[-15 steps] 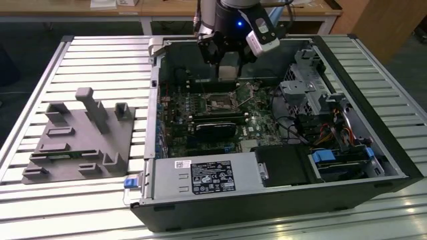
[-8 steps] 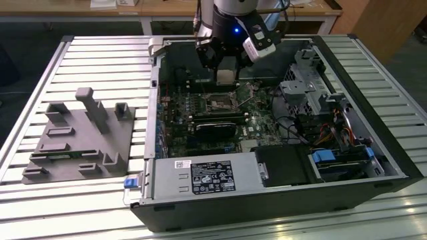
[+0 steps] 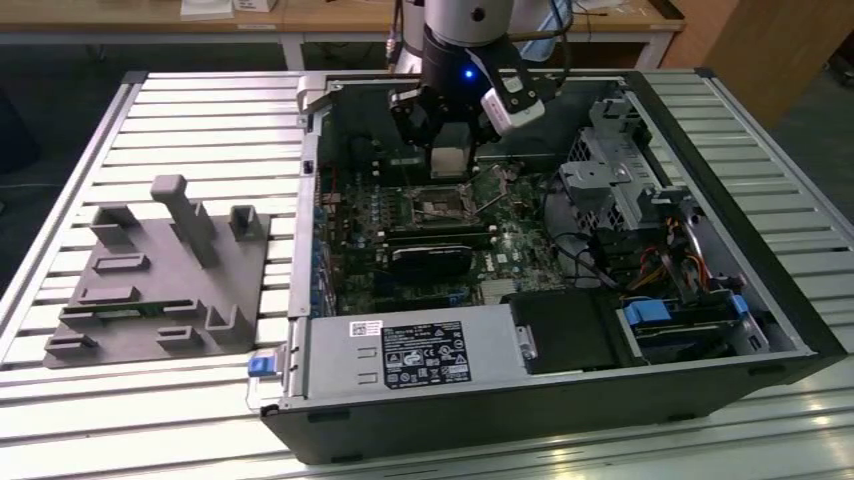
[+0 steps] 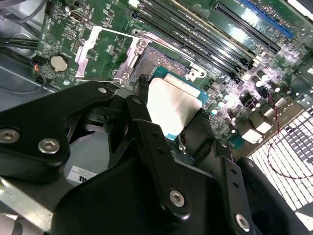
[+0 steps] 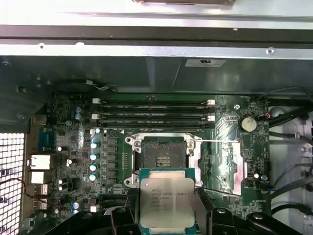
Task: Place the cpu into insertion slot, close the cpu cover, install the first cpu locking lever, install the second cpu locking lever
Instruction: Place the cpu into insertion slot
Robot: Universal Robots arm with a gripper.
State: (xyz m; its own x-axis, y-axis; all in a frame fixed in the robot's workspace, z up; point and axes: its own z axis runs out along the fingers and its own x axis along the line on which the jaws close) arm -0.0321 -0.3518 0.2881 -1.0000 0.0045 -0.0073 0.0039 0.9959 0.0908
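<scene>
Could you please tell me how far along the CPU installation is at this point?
Nothing is finished yet. The pincer grips the cpu, held clear of the empty insertion slot, not seated. The cpu cover is swung open beside the slot, so all four steps remain.

Nothing lies between the cpu [image 5: 167, 203] and the open slot [image 5: 164, 155], with its cover [image 5: 243, 169] swung aside, memory slots [image 5: 154, 111] just beside and the case wall [image 5: 146, 73] beyond.
</scene>
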